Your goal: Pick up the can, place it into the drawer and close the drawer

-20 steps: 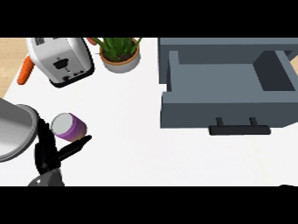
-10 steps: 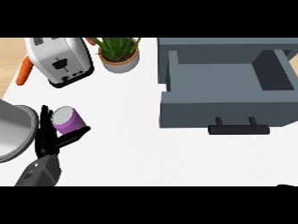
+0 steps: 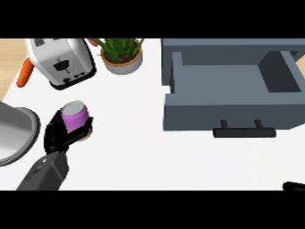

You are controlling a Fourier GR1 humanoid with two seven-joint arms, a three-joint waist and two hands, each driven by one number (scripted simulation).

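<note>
The left robot hand has its fingers curled round the purple can, which stands tilted at the left of the white tabletop, just beside a large metal pot. Whether the can has left the surface yet is hard to tell from this steep angle. So the grasp looks made; the carry across, the placing and the closing are all still to do. The grey drawer stands pulled open well apart to the right, with nothing in it. Only a sliver of the right robot hand shows at the lower right edge, its fingers unreadable. Against the earlier frames, the left hand has moved from beside the can to wrapped about it, and the can leans more.
</note>
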